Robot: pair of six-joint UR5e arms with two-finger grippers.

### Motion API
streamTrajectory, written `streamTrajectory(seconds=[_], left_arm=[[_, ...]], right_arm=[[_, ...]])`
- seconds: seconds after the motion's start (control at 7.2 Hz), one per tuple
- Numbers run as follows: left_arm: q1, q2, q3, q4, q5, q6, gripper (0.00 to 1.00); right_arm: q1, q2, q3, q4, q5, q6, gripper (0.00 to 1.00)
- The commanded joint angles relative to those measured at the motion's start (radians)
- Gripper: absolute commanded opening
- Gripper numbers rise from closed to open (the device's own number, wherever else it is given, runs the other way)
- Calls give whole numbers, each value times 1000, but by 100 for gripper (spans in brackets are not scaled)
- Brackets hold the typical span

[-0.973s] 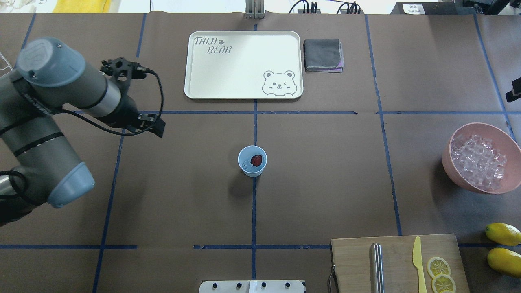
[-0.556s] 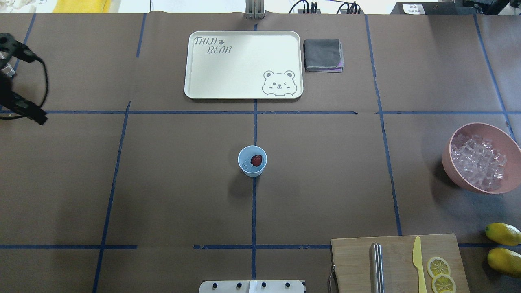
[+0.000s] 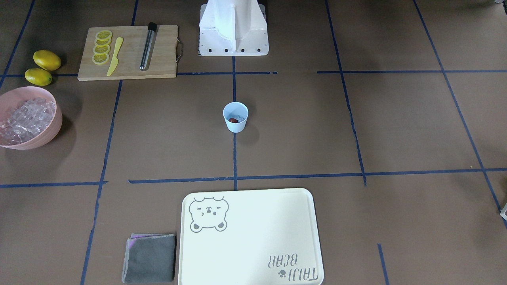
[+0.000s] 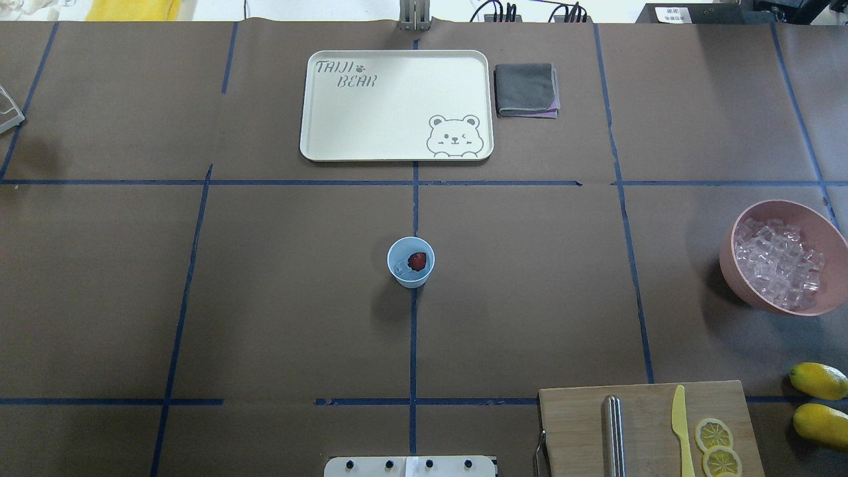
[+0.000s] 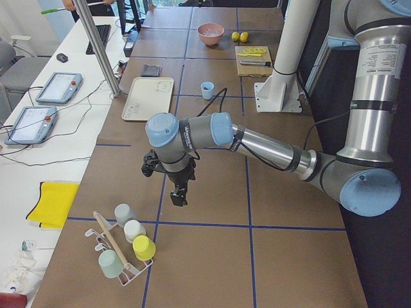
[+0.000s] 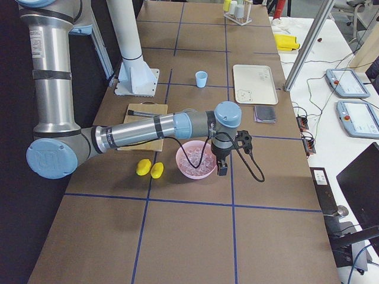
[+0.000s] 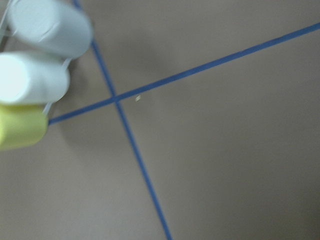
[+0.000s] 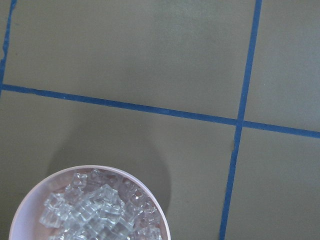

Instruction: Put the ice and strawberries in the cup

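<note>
The pale-blue cup [image 4: 411,262] stands upright at the table's middle, also in the front-facing view [image 3: 235,116]. Inside it lie the dark-red strawberry [image 4: 417,261] and a clear ice cube [image 4: 401,268]. More ice [image 4: 778,262] fills the pink bowl [image 4: 748,291] at the right edge. My left gripper [image 5: 178,196] shows only in the exterior left view, over bare table far from the cup; I cannot tell if it is open. My right gripper [image 6: 222,170] shows only in the exterior right view, beside the bowl's outer rim; I cannot tell its state.
A cream bear tray [image 4: 397,106] and a grey cloth [image 4: 527,89] lie at the back. A cutting board [image 4: 649,424] holds a yellow knife, lemon slices and a metal rod. Two lemons [image 4: 818,381] lie beside it. A rack of cups [image 5: 125,247] stands near the left gripper.
My left arm has swung away to the left and left the overhead view entirely. The cup and its contents have not moved.
</note>
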Motion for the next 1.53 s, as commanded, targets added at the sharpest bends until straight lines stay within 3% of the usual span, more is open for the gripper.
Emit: streamTrajectory(seconds=[0.0, 0.14, 0.42, 0.97, 1.25, 1.39], left_arm=[[-20, 124, -48, 33, -91, -43, 100], [-20, 150, -59, 16, -89, -45, 100], [-20, 189, -38, -175, -83, -45, 100], [-22, 241, -45, -274, -77, -77, 100], [-22, 243, -58, -283, 37, -163, 100], [-22, 243, -47, -293, 42, -161, 100]], right_arm=[[0, 0, -10, 2, 7, -5, 100], [0, -6, -15, 7, 5, -7, 100], [-1, -4, -39, 14, -3, 2, 100], [8, -38, -9, 14, -9, -16, 100], [6, -40, -7, 14, -9, -2, 100], [6, -35, -9, 14, -12, -4, 100]])
